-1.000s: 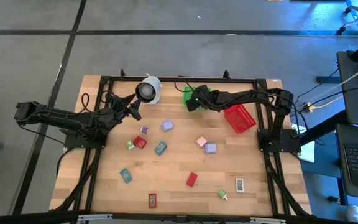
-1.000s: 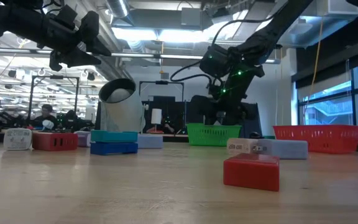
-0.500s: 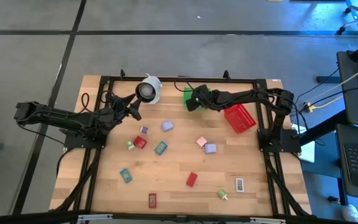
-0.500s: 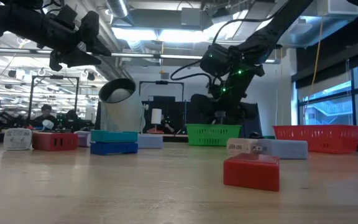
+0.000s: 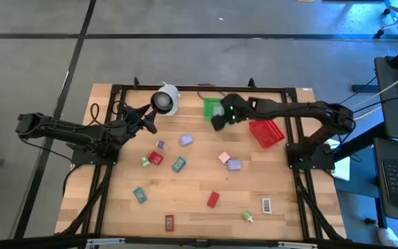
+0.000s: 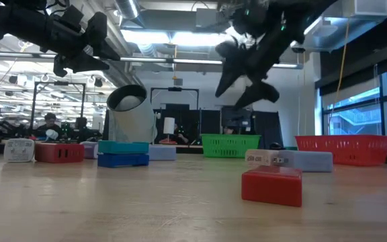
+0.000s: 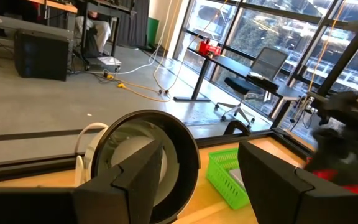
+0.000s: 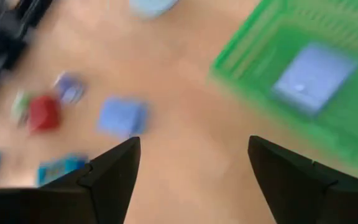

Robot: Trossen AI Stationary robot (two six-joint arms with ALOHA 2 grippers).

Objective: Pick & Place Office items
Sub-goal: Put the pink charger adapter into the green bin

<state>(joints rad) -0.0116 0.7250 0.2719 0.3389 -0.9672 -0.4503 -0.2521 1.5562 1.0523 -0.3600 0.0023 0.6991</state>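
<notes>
Small office items lie scattered on the wooden table: a lavender block [image 5: 186, 140], a red block [image 5: 156, 158], a teal packet [image 5: 178, 164], a pink piece [image 5: 224, 158], another red block [image 5: 213, 199] and a white packet [image 5: 266, 205] among them. A lavender piece [image 8: 312, 78] lies inside the green basket [image 5: 211, 105]. My right gripper [image 5: 218, 122] is open and empty, high above the table just near of the green basket; the right wrist view [image 8: 194, 146] shows its fingers spread. My left gripper [image 5: 148, 119] is open and empty, held in the air beside the white roll [image 5: 165, 99].
A red mesh basket [image 5: 267, 131] stands right of the green one, under my right arm. The white roll stands at the back left, straight ahead of my left gripper [image 7: 201, 149]. Black frame rails run along the table's left, right and far sides.
My right gripper has left the spot over the green basket, going up and a little toward the table's near edge, and has tipped. My left arm has kept still.
</notes>
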